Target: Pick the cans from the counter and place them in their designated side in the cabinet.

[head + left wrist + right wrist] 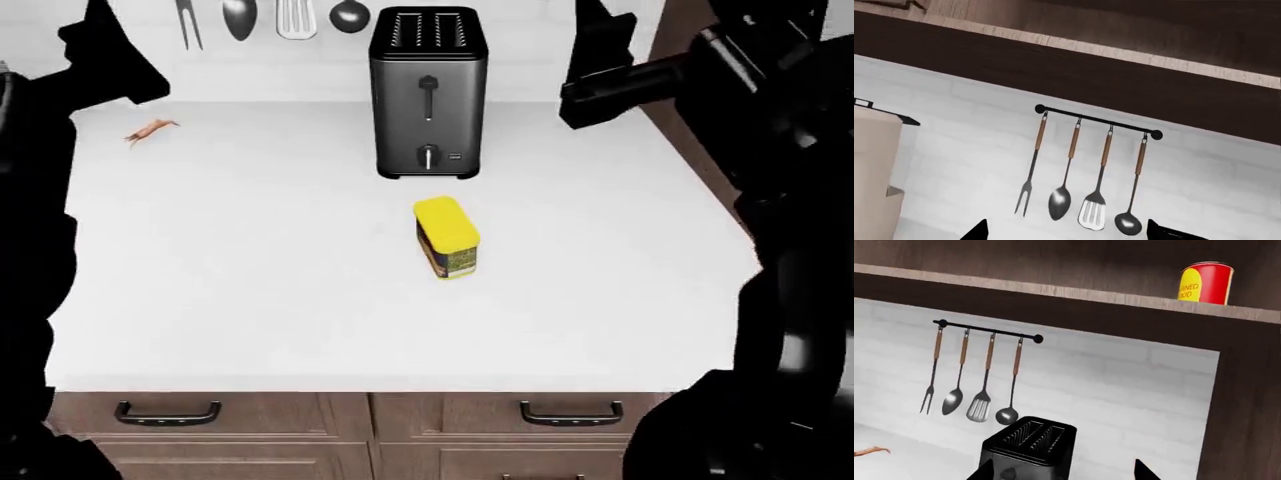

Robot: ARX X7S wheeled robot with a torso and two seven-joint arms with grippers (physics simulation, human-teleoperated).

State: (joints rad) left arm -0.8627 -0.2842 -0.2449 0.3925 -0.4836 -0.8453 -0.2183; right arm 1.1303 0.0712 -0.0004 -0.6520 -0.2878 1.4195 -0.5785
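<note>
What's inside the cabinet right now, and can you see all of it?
The red and yellow can stands upright on the cabinet shelf, toward its right end. Only the shelf's front strip shows; anything deeper or further left is out of view. The yellow-topped can is on the counter.

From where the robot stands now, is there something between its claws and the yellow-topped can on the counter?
Nothing visible blocks it. The yellow-topped can lies alone on the white counter, in front of the toaster and apart from it. Both claws are raised toward the wall, so coming down from above looks free.
</note>
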